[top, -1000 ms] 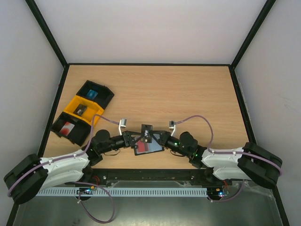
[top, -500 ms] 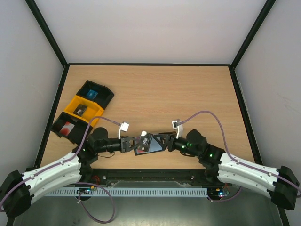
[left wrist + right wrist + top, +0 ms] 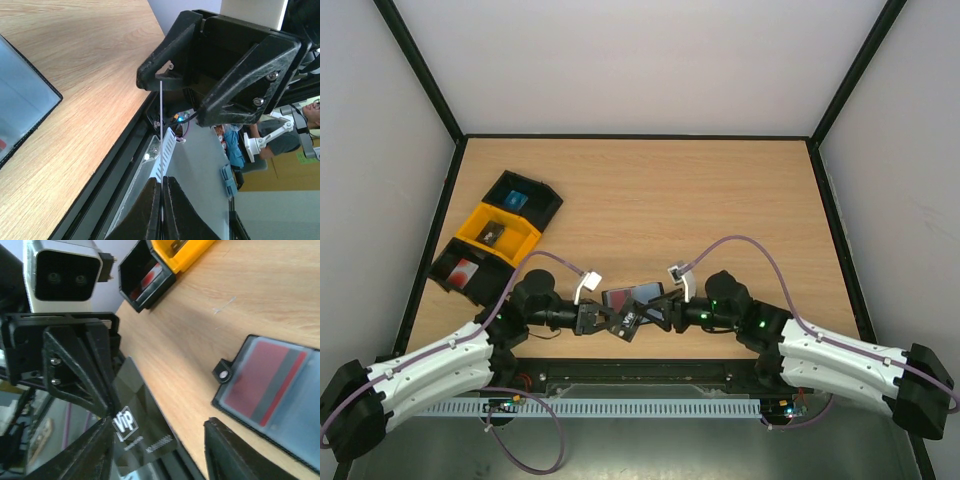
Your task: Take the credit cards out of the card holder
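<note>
The card holder [image 3: 632, 296] lies open on the wood table, and a red credit card [image 3: 265, 375] shows in its pocket. It also appears at the left edge of the left wrist view [image 3: 22, 107]. My left gripper [image 3: 608, 321] is shut on a dark grey credit card [image 3: 137, 427] marked VIP. That card shows edge-on as a thin line [image 3: 161, 125] rising from between its fingers [image 3: 150, 210]. My right gripper [image 3: 165, 455] faces the left gripper at close range. Its jaws stand apart, the card is in front of them, and neither jaw touches it.
Three open trays stand at the table's left: a black one [image 3: 527, 198] holding a blue card, a yellow one [image 3: 500, 232] holding a dark card, and a black one [image 3: 465, 270] holding a red card. Both grippers are just behind the table's front rail [image 3: 640, 372].
My right gripper has opened and let go. Both grippers have moved toward the front edge. The dark card now points away from the card holder, which lies flat behind them.
</note>
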Robot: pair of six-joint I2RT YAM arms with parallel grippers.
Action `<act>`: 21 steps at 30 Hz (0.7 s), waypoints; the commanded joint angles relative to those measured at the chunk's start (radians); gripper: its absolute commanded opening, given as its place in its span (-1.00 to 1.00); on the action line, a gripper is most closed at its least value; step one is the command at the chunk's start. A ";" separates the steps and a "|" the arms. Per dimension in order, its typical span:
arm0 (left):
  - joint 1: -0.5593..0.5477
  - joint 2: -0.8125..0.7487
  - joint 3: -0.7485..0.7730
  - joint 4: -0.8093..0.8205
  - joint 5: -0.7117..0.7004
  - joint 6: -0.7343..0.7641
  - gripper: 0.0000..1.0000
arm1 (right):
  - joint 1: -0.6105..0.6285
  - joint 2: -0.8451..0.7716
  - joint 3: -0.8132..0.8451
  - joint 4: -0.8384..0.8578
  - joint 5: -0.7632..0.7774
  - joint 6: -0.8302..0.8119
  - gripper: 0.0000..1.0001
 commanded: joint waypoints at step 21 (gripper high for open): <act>-0.010 -0.031 0.005 -0.030 -0.029 -0.006 -0.28 | -0.004 0.038 -0.048 0.229 -0.150 0.009 -0.96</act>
